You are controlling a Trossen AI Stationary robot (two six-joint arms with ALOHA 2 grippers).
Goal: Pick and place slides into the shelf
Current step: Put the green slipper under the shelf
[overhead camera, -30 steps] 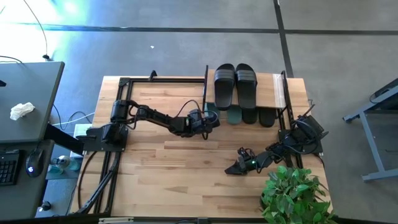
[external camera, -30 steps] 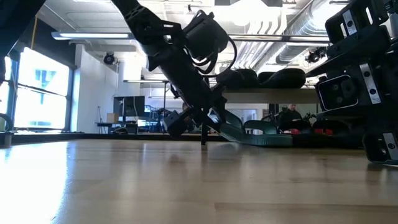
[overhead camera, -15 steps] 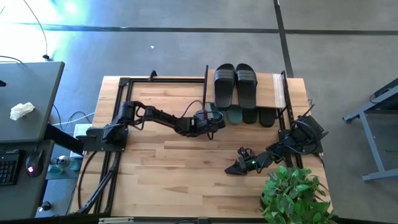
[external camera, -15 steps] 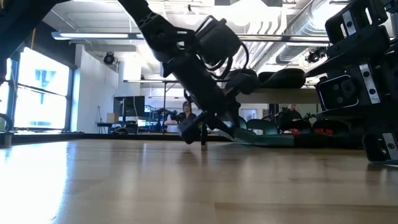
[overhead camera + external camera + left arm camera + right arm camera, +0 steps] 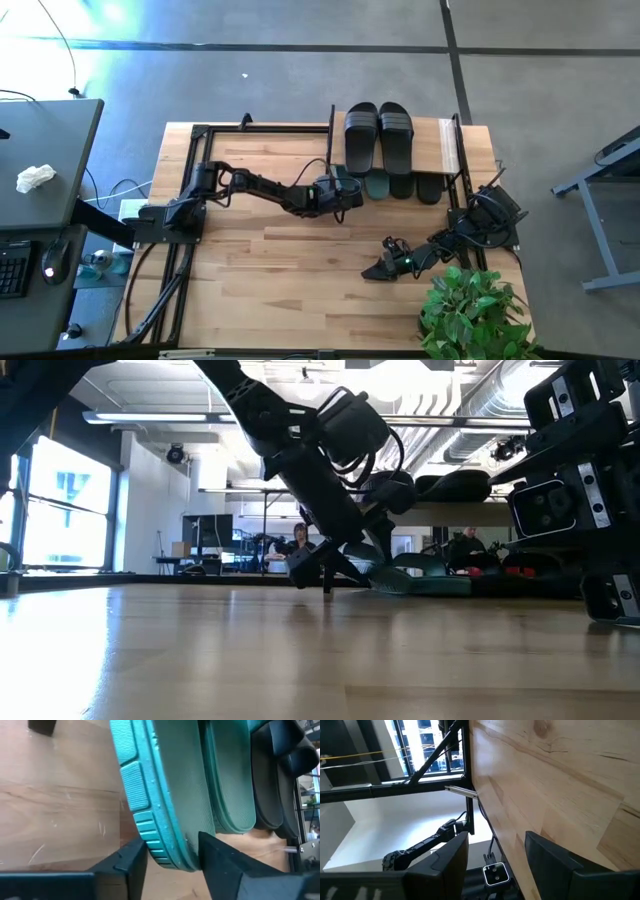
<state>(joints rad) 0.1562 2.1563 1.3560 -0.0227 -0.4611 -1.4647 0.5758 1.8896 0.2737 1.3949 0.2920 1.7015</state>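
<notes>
Sage-green slide point(image 5: 170, 795) lies loose between the left gripper's point(image 5: 343, 190) jaws, long axis pointing under the shelf point(image 5: 447, 148); right gripper point(image 5: 372, 272) idle, jaws parted.

Shelf point(image 5: 448, 148) floor crowded with slides point(image 5: 400, 186) (top board half bare).

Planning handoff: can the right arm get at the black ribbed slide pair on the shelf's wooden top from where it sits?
Probably yes. The black ribbed pair lies uncovered on the shelf's wooden top board. The right gripper hovers part open above the table; the left gripper, opening around a sage-green slide, works lower, at the shelf's front.
</notes>
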